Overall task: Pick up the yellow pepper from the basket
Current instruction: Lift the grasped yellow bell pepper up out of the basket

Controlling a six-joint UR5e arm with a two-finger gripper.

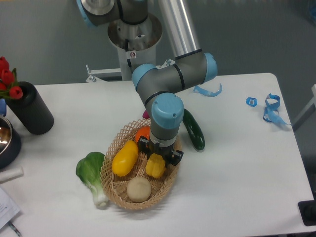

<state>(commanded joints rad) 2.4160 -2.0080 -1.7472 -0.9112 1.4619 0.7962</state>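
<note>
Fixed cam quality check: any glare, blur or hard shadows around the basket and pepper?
Camera view: lighting is even and diffuse, with only soft shadows beside the basket and cucumber. No strong glare on the white table; mild sheen on the arm tube. The image is slightly soft overall. The tool hides the top of the yellow pepper, so finger contact can't be read.

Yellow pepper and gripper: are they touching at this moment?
Cannot tell. In the fixed camera view the gripper sits directly over the yellow pepper in the basket, but its body hides the fingertips, so neither contact nor gap shows.
</note>
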